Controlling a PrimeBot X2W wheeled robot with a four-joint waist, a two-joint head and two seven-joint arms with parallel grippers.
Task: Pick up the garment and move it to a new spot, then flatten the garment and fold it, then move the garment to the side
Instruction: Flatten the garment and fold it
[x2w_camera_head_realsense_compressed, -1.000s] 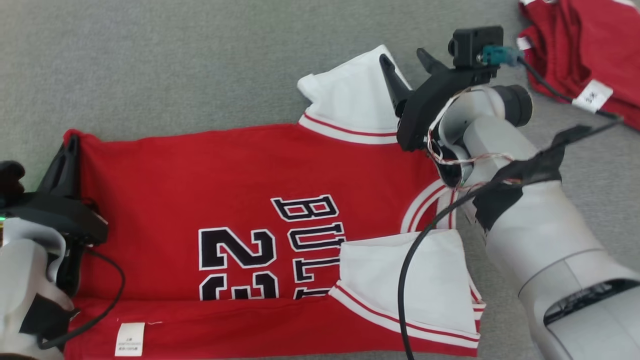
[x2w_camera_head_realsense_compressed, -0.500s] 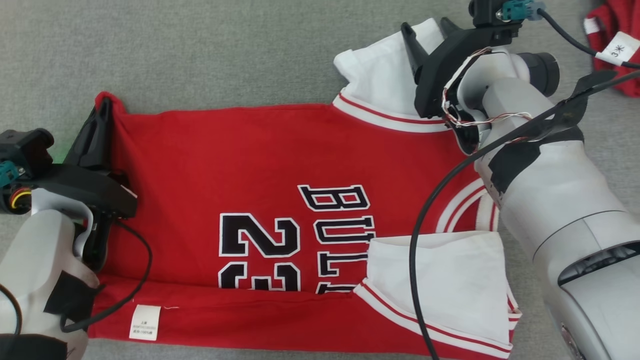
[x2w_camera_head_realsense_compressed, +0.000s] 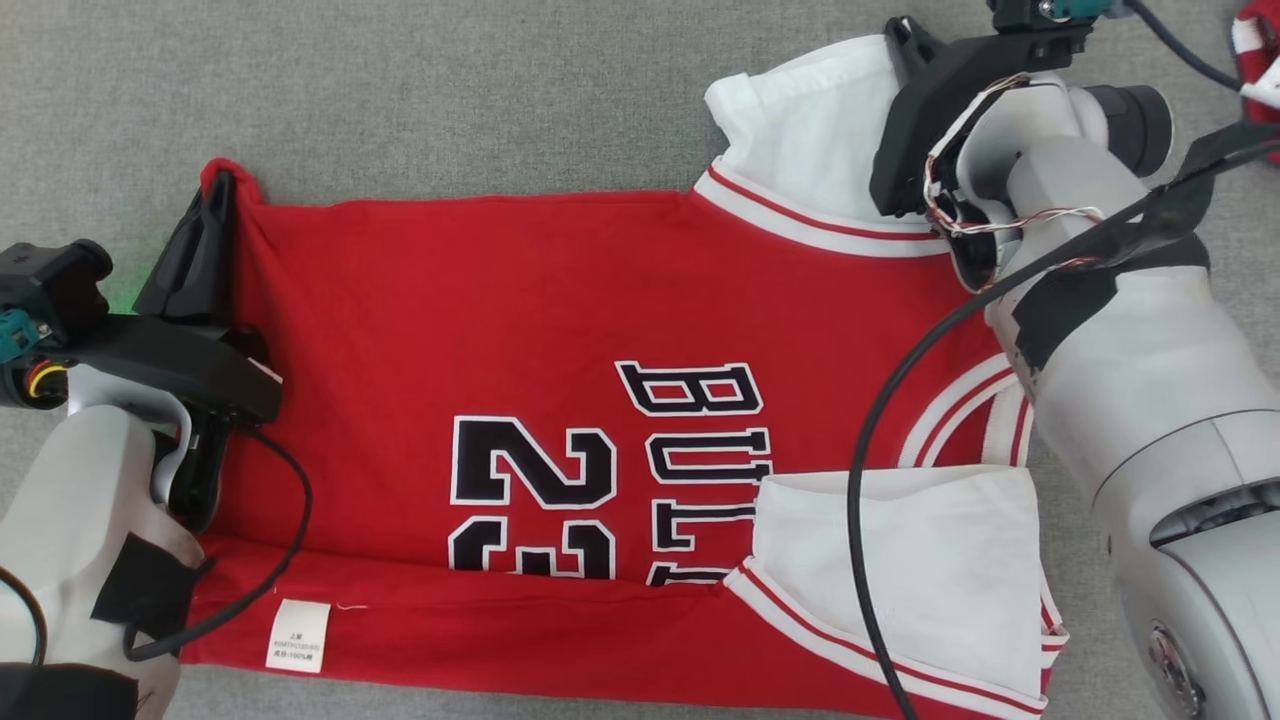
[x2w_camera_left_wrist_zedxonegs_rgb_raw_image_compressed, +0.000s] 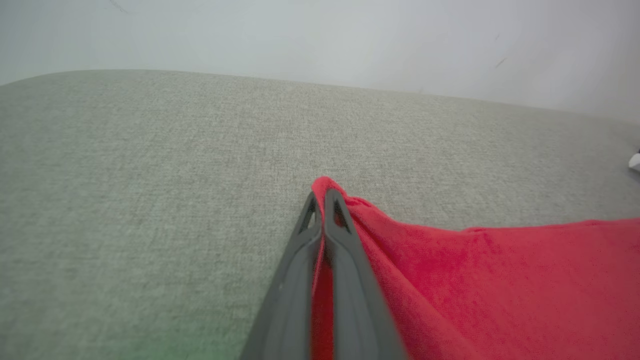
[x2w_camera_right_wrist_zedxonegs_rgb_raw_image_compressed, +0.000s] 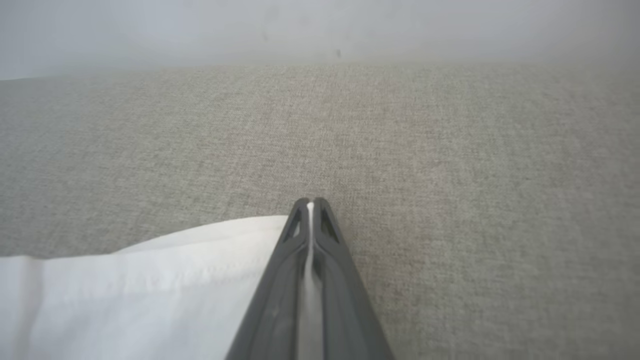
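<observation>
Surface: grey woven cloth (x2w_camera_head_realsense_compressed: 400, 90) under everything in the head view. The whole picture has shifted since a second ago, so the camera moved, not the things.
Garment, head view: red jersey (x2w_camera_head_realsense_compressed: 520, 310) spread flat with its black lettering up. Its near edge is folded over and shows a white care label (x2w_camera_head_realsense_compressed: 298, 635).
Sleeves, head view: white far sleeve (x2w_camera_head_realsense_compressed: 810, 130) at the upper right, white near sleeve (x2w_camera_head_realsense_compressed: 900, 560) folded onto the chest.
Left gripper, head view: left gripper (x2w_camera_head_realsense_compressed: 220, 185) pinches the jersey's far left corner, as it did a second ago.
Right gripper, head view: right gripper (x2w_camera_head_realsense_compressed: 903, 35) sits at the far sleeve's edge. Its fingers stood apart a second ago and now seem closed, though the mount hides part of them.
Edge, head view: second red garment (x2w_camera_head_realsense_compressed: 1258, 60) at the upper right corner.
Left wrist view: left gripper (x2w_camera_left_wrist_zedxonegs_rgb_raw_image_compressed: 324, 192) has its fingers pressed together, with red jersey (x2w_camera_left_wrist_zedxonegs_rgb_raw_image_compressed: 500, 280) cloth between them.
Right wrist view: right gripper (x2w_camera_right_wrist_zedxonegs_rgb_raw_image_compressed: 310, 202) has its fingers together on a thin white strip of the far sleeve (x2w_camera_right_wrist_zedxonegs_rgb_raw_image_compressed: 150, 285).
</observation>
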